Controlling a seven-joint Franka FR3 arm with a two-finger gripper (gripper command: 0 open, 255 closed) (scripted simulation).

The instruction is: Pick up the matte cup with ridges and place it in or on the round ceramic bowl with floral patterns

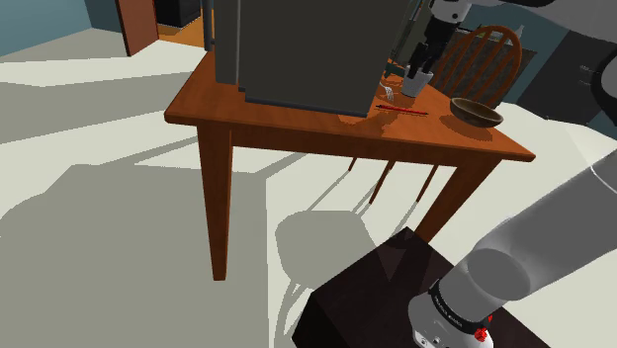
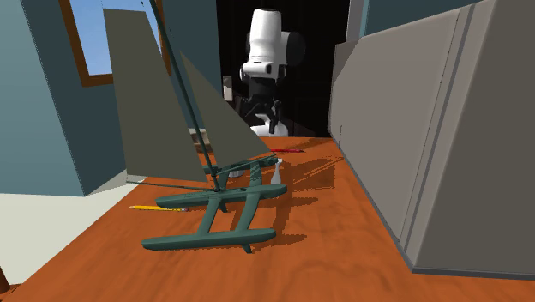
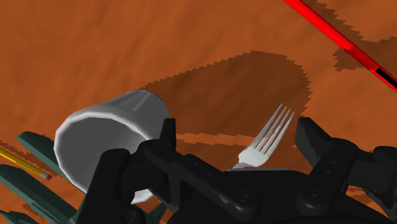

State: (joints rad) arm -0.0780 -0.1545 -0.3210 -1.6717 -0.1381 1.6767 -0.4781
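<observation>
Nearest, the dark stand (image 1: pixel 376 287) sits at 5 o'clock of the shoulder view, in front of the wooden counter (image 1: pixel 297 124). On the counter a red pencil (image 1: pixel 400 109) lies at 7 o'clock of the white ridged cup (image 1: pixel 415 85). A fork (image 1: pixel 389 92) lies at 9 o'clock of the cup, and the brown bowl (image 1: pixel 477 111) sits apart from it at 4 o'clock. The cup stands close to upright, its long axis near vertical and its mouth toward 12 o'clock, right under the claw (image 1: pixel 423 65). From the wrist, the cup's mouth faces the camera and its ridged wall runs away. The claw's fingers (image 3: pixel 167 137) stand wide apart and grip nothing. The cup is just outside one finger, and the fork's tines show beyond the gap. Farther back, a large grey box (image 1: pixel 307 49) stands at 10 o'clock of the cup and a wooden chair (image 1: pixel 484 54) at 2 o'clock.
</observation>
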